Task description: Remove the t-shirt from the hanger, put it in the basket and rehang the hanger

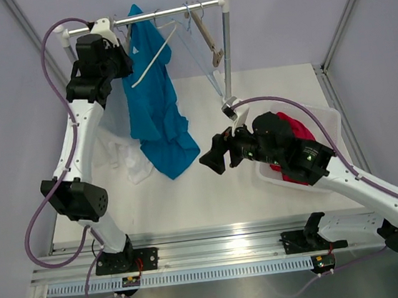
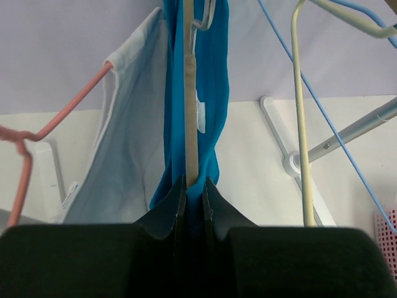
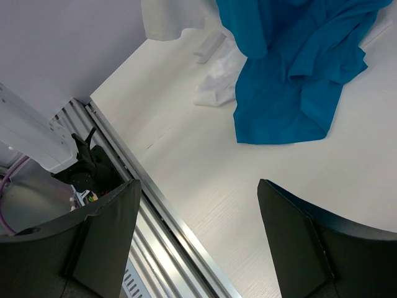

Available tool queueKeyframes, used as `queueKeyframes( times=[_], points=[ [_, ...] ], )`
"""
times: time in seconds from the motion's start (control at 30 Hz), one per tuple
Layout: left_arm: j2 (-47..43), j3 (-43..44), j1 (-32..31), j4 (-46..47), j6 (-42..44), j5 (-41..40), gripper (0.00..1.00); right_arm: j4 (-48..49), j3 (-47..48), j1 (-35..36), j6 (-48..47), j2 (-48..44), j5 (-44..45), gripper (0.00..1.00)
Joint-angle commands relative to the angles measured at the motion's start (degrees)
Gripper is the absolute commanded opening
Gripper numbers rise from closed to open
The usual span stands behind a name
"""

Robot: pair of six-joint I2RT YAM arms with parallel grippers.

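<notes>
Looking down from the top, the blue t-shirt [image 1: 151, 97] hangs from the rail [image 1: 169, 11] at the far side. Its bottom end lies in a heap on the table [image 1: 211, 191]. The left claw [image 1: 122, 57] is up high by the rail, right at the shirt's left edge. A white cloth [image 1: 123, 147] lies just left of the shirt. The right claw [image 1: 222, 150] is high over the table, just right of the shirt's bottom edge. A bin [image 1: 328, 116] with red cloth [image 1: 299, 129] sits to the right of it. White table top shows between the shirt and the near edge.

In the left wrist view, the left claw is shut tight on a tan hanger [image 2: 191, 124]. Blue shirt hangs on both sides of it. A pink hanger [image 2: 68, 112] on the left holds pale cloth [image 2: 130, 155] that touches the shirt. A yellow hanger [image 2: 298, 124] and a thin blue hanger [image 2: 329, 124] hang on the right, with a gap between them and the shirt.

In the right wrist view, the right claw stands wide open with nothing in it. Only table and metal track show between its fingers [image 3: 111, 230]. The shirt's bottom edge lies ahead, not touching. A metal track [image 3: 155, 211] runs along the table's near edge.
</notes>
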Motion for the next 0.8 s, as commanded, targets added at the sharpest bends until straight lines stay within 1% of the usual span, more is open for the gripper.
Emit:
queueKeyframes(
  times=[0.0,0.37,0.5,0.6,0.67,0.77],
  points=[
    [-7.9,0.6,0.3,4.3,-2.6,-3.2,0.00,0.4,2.6,1.3,-0.5,0.0,0.8,0.85],
    [-15.3,-6.2,0.3,11.7,-4.5,-3.4,0.00,1.6,0.3,3.4,0.1,-1.6,2.5,0.84],
    [-19.2,-16.5,0.2,17.2,-5.4,-3.3,0.00,1.6,-0.5,3.5,-0.2,-2.3,3.0,0.85],
    [-20.9,-19.9,0.2,19.1,-5.8,-3.4,0.00,2.5,-1.5,3.5,-0.3,-2.5,3.3,0.84],
    [-21.9,-22.8,0.2,19.8,-6.3,-4.9,0.00,3.4,-2.0,3.6,-0.1,-2.4,3.1,0.85],
    [-25.0,-26.7,0.2,21.6,-7.1,-5.1,0.00,5.3,-3.4,3.5,0.5,-2.4,2.2,0.85]
  ],
)
